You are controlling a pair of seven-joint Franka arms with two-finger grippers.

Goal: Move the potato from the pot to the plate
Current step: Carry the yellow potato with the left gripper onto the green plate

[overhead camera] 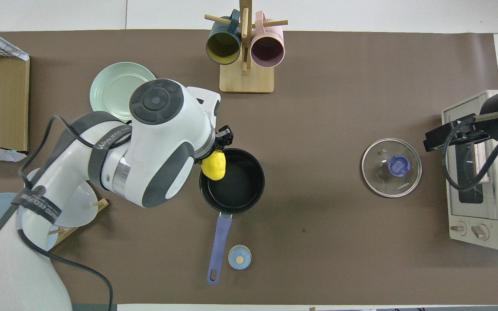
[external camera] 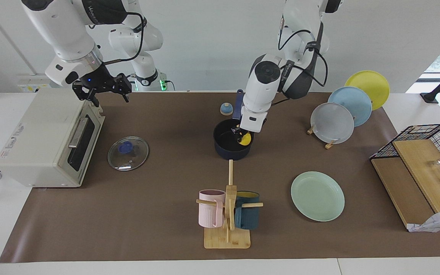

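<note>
Over at the left of the facing view, the right gripper (external camera: 101, 89) hangs above the cream toaster oven (external camera: 48, 141), fingers spread and empty, waiting. Just right of the oven lies a round glass lid (external camera: 128, 153) with a blue knob, flat on the brown mat. Centre frame, here's the action: the left gripper (external camera: 241, 134) is down at the rim of the pot (external camera: 225, 147), a dark navy saucepan with a matte black inside and a long blue handle pointing up-frame, and it's clamped on the potato (external camera: 245, 139), a lumpy, matte yellow oval. The potato sits at the pot's right-hand edge, seemingly just above the rim; I can't tell if it's fully clear. Its long axis runs roughly along the pot's wall. Lower right of it, well apart, waits the plate (external camera: 317, 196), pale mint, flat, with a shallow raised rim. So the carry looks like down-frame and rightward, and the left arm is plainly the nearer one.
</note>
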